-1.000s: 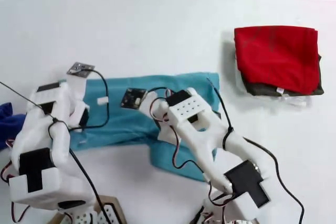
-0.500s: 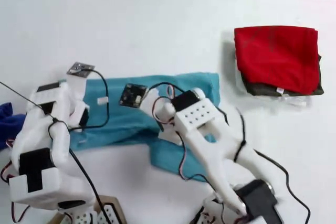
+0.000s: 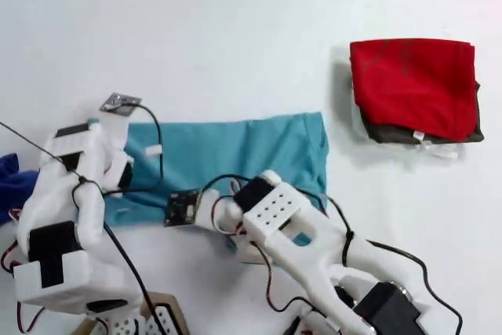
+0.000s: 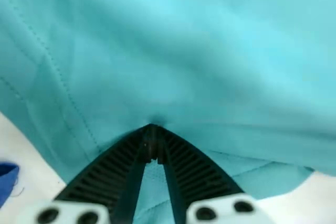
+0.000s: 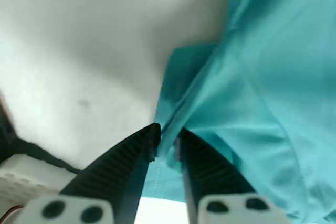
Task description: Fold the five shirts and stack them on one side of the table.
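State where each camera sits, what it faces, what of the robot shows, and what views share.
High view: fixed above, looking down on the table; both arms show.
Left wrist view: on the left arm, looking along its jaws, shut on the teal shirt.
Right wrist view: on the right arm, along its jaws, pinching that shirt's edge.
Shared: the teal shirt.

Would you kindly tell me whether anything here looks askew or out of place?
Only slightly: beneath the red shirt, the dark shirt and a white one stick out unevenly. A blue shirt lies bunched at the high view's left edge.
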`<state>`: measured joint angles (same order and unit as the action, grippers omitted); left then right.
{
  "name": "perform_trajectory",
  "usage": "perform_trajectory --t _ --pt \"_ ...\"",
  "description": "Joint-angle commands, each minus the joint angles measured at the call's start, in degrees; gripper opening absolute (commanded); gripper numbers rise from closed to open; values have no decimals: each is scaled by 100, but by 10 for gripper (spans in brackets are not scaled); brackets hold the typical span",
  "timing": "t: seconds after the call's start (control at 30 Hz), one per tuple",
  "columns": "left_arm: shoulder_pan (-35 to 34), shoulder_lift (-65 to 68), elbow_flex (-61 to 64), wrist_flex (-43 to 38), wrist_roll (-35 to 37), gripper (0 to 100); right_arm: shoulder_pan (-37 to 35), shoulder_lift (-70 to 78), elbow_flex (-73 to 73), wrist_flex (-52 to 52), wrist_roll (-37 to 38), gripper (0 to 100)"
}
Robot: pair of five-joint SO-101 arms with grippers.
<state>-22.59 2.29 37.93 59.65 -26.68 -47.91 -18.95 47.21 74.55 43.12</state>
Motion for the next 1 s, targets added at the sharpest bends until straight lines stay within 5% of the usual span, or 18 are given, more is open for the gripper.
perform_trajectory --t 0.0,0.17,0.43,0.6,0.8,0.97 --pt "-105 9 40 -97 -18 26 -57 -286 -141 207 -35 164" --pt "-105 9 48 -97 -18 26 198 -286 -1002 813 -26 193" --pt "-105 9 48 -97 0 26 1947 -215 -1240 541 -26 132" --pt "-105 9 40 -97 -9 26 2044 -268 -624 787 9 32" --pt "-88 9 31 -97 -18 26 2035 -215 -536 848 18 159" --pt "-88 9 31 -97 -18 26 2062 -277 -501 664 18 169"
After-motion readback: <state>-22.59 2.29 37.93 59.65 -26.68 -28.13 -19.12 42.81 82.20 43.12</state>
